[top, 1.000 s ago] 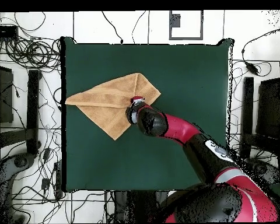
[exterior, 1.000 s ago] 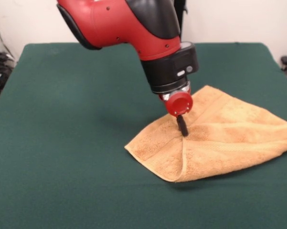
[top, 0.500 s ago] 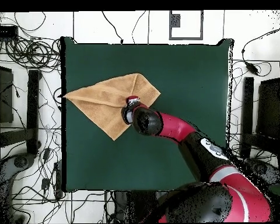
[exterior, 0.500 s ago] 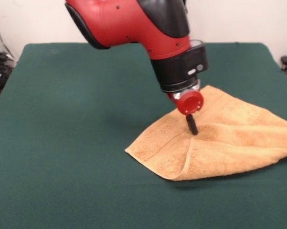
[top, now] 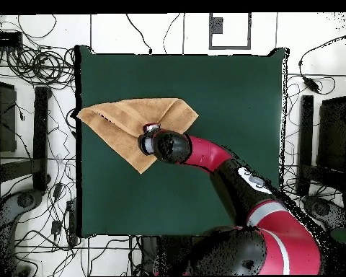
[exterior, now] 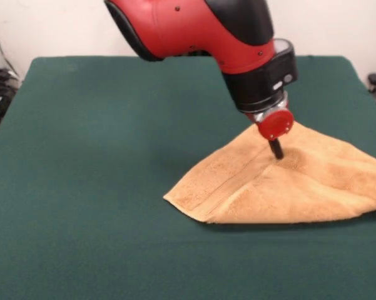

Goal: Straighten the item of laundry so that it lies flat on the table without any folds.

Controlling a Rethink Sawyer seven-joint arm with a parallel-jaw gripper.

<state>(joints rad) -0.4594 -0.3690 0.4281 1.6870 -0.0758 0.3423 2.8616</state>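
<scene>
Still folded, orange-tan towel (exterior: 288,187), rumpled, on green table (exterior: 87,156)

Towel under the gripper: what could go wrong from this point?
The gripper is down on the towel, which is folded over itself, so dragging may slide the whole bundle instead of opening it. The towel lies at the table edge in the overhead view; a corner could slip over. Whether the tip grips cloth or merely presses cannot be told.
</scene>
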